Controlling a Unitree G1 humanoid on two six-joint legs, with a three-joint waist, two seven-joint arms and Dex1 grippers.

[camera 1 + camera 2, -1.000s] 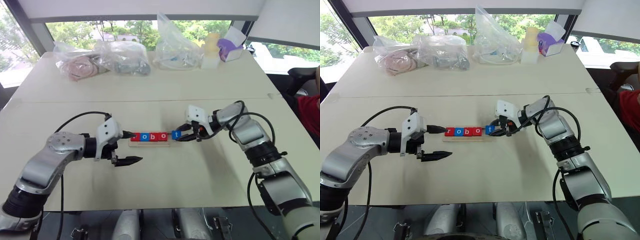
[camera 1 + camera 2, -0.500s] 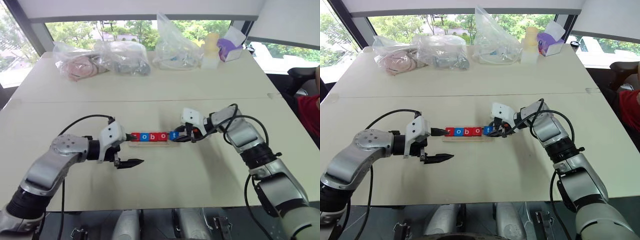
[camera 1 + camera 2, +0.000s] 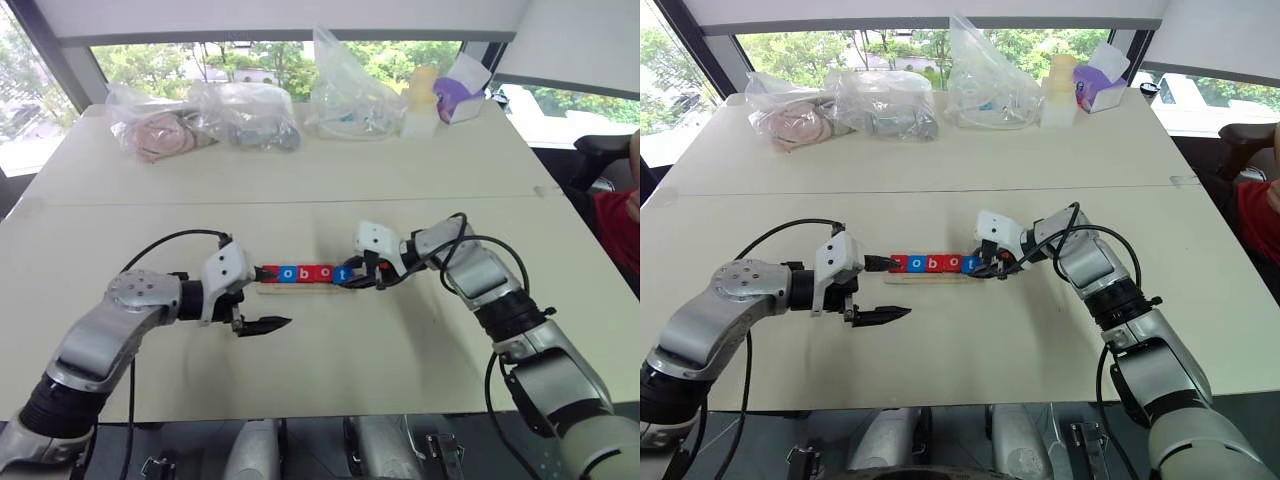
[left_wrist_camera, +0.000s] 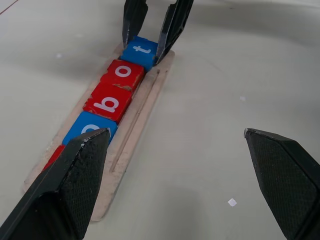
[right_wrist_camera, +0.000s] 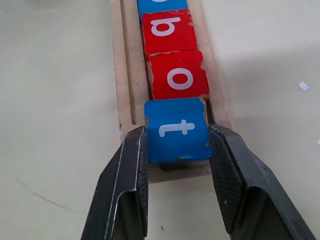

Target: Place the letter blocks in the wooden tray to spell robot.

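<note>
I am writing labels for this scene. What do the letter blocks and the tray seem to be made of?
The letter blocks, such as the blue t block, look like painted wood: the red o block shows chipped paint with pale material at its edges. The wooden tray looks like unpainted light wood, matte, with a groove cut along it. The material under the paint is a guess.

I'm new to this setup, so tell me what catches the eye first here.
The row of red and blue blocks in the tray at mid-table stands out, nearly spelling robot. The right tool is shut on the blue t at the tray's right end. The left tool hangs open at the tray's left end, and bags line the far edge of the table.
</note>
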